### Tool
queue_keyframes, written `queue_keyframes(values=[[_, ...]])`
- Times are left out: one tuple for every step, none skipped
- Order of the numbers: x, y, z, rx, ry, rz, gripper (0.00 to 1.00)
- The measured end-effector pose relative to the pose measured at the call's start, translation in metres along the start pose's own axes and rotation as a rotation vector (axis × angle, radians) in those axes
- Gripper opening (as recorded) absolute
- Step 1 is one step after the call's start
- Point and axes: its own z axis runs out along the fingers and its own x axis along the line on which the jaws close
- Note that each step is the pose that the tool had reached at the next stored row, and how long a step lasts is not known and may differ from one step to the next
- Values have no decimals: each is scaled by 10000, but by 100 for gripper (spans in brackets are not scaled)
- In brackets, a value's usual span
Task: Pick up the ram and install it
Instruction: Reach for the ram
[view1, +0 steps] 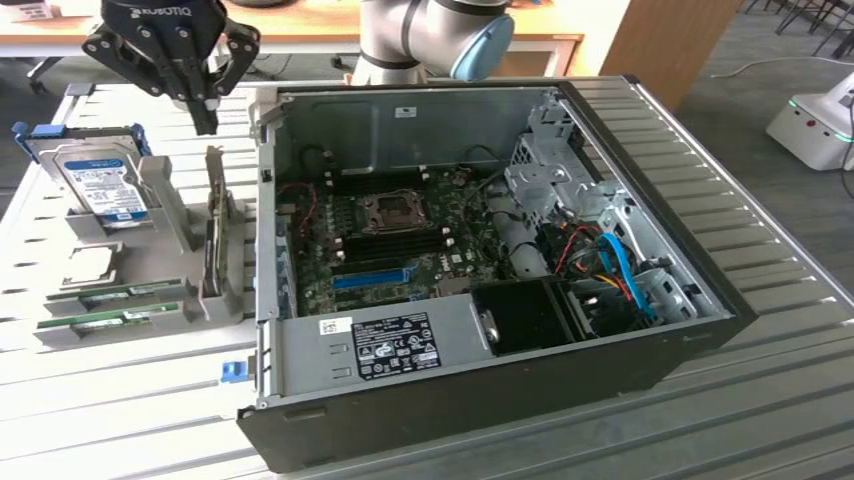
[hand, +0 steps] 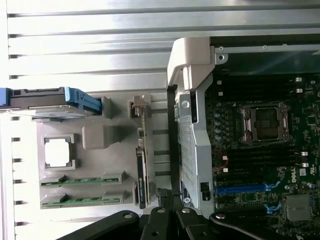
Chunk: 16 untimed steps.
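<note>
On the table (view1: 747, 420), the open computer case (view1: 627, 385) lies on its side, motherboard facing up. A grey holder (view1: 171, 190) stands at the exterior view's left of the case. At the holder's near end, beside the case's near corner, the ram (view1: 104, 320) stands on its long edge in a slot, untouched. A second green stick (view1: 120, 294) stands just behind it. Farther along the case wall sit a processor chip (view1: 83, 262), an upright card (view1: 216, 225) and a hard drive (view1: 107, 185). Above the holder's far end, about level with the case's far corner, the jaws point down, closed together and holding nothing. Behind the case rises the arm (view1: 427, 35)
</note>
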Motion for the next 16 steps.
queue_keyframes(values=[[19,-1,0,-1,-1,-1,11],[39,-3,0,-1,-1,0,11],[58,-4,-1,-1,-1,-1,11],[76,-5,-1,-1,-1,0,11],[94,-6,-2,-1,-1,-1,11],[113,-8,-2,-1,-1,-1,11],[134,-9,-3,-1,0,0,11],[153,-10,-3,-1,-1,0,11],[173,-12,-3,0,-1,1,11],[192,-13,-4,0,-1,0,11],[211,-14,-4,-1,-1,0,11],[231,-15,-5,-1,0,1,11],[250,-16,-5,-1,0,-1,11],[271,-18,-6,-1,-1,-1,11],[291,-19,-6,-1,-1,-1,11],[312,-20,-7,0,-1,-1,11]])
